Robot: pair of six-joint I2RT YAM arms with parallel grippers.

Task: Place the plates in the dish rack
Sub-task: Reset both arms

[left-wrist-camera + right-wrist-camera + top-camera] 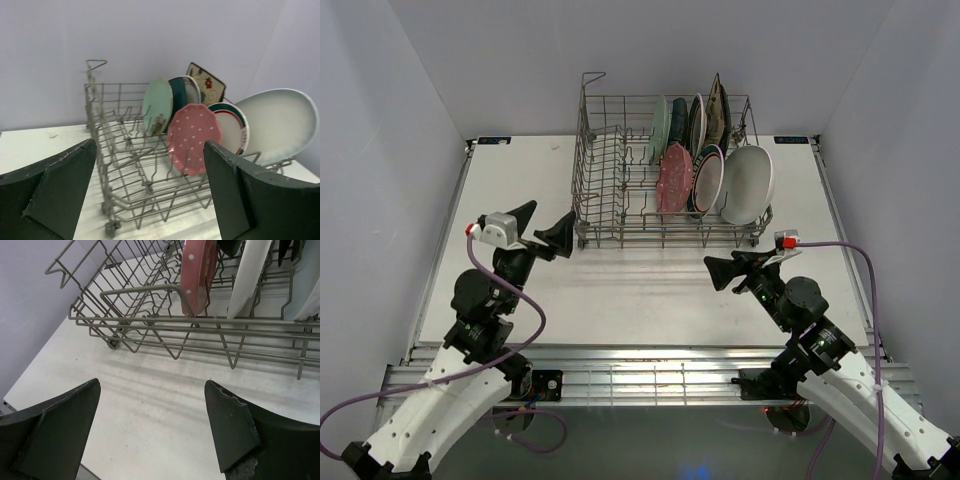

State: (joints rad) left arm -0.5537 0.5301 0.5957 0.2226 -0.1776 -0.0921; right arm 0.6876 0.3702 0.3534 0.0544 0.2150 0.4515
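Dish rack (620, 200) sits at the far middle of the desk (640, 295), long side facing you. The plates (705, 160) stand on edge between the tines in its right half.

Front row, left to right:
- pink dotted plate (192, 137)
- teal-and-red-rimmed round plate (232, 127)
- white oval plate (277, 125), leaning at the right end

Back row holds the mint green plate (157, 105), then a teal-edged one, and the floral square plate (206, 82) furthest back. The rest overlap too much to count.

Your left fingers (560, 235) are spread wide with nothing between them. They hang above the desk near the rack's front left corner and point at the rack.

Your right fingers (720, 270) are also spread and empty, well above the desk near the front of the rack's right half.

Neither pair touches wire or plate.
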